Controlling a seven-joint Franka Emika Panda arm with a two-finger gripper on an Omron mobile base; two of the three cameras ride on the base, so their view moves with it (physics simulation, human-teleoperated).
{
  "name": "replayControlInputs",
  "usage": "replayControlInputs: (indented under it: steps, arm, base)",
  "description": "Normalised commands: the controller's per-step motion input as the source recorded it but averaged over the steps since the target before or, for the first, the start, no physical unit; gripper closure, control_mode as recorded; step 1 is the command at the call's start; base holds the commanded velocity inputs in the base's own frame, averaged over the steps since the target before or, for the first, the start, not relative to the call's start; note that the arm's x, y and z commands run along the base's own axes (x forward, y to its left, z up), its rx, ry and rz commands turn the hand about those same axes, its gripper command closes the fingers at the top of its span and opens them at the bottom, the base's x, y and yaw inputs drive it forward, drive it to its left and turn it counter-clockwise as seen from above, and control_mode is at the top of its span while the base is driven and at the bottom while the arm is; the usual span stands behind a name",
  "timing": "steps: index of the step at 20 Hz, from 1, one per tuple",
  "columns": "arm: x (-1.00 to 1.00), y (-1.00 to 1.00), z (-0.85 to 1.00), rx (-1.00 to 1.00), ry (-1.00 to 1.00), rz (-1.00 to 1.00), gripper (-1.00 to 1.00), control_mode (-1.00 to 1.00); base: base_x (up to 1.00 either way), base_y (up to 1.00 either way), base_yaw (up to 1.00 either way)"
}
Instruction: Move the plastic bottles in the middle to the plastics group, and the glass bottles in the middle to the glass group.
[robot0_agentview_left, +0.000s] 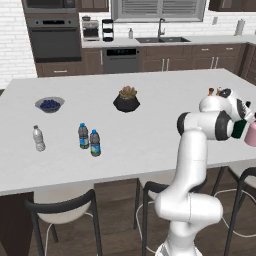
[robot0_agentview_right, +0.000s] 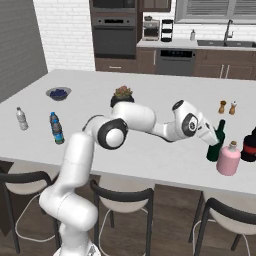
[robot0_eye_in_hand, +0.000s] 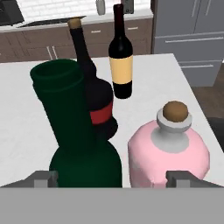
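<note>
Hand view: the dark-green wine bottle (robot0_eye_in_hand: 81, 144) stands upright between the spread finger tips of the gripper (robot0_eye_in_hand: 113, 178), nearer the left tip than the right. The jaws are wide apart and neither tip touches the glass; nothing is pinched. Just beside the green bottle, toward the right tip, stands the pale-pink bottle (robot0_eye_in_hand: 168, 155) with its grey neck and brown stopper; the two look very close, and whether they touch cannot be told. Behind them stand a black bottle with a red band (robot0_eye_in_hand: 97, 105), just past the green bottle's neck, and, farther back, a dark bottle with a tan label (robot0_eye_in_hand: 120, 61). All four rest on the white island counter (robot0_eye_in_hand: 26, 127).

Right base view: the arm reaches across the counter to the right, and the gripper (robot0_agentview_right: 212, 135) is at the neck of the green bottle (robot0_agentview_right: 216, 142). The pink bottle (robot0_agentview_right: 229, 159) stands just in front and to the right of it, with a dark reddish bottle (robot0_agentview_right: 249, 145) at the frame edge. Two small orange shakers (robot0_agentview_right: 227, 107) stand farther back.

Left base view: well apart from the gripper, at the counter's far left, stand two blue-labelled water bottles (robot0_agentview_left: 89, 140) side by side and a paler clear bottle (robot0_agentview_left: 38, 138). A bowl of blueberries (robot0_agentview_left: 49, 104) sits at the left, and a black faceted plant pot (robot0_agentview_left: 126, 99) toward the centre.
</note>
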Motion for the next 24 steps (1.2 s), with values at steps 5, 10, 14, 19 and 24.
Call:
replayControlInputs:
  steps: [5, 10, 14, 19, 24]
  arm:
    - [-0.15, 0.42, 0.06, 0.0, 0.0, 0.0, -1.0, -1.0]
    - [-0.17, 0.31, 0.13, 0.0, 0.0, 0.0, -1.0, -1.0]
    - [-0.32, 0.4, 0.2, 0.0, 0.0, 0.02, -1.0, -1.0]
    - [-0.32, 0.53, 0.25, 0.0, 0.11, 0.18, -1.0, -1.0]
    - [-0.29, 0.62, 0.28, 0.01, 0.26, 0.38, -1.0, -1.0]
  base:
    - [0.0, 0.0, 0.0]
    - [0.0, 0.0, 0.0]
    - [0.0, 0.0, 0.0]
    - [0.0, 0.0, 0.0]
    - [0.0, 0.0, 0.0]
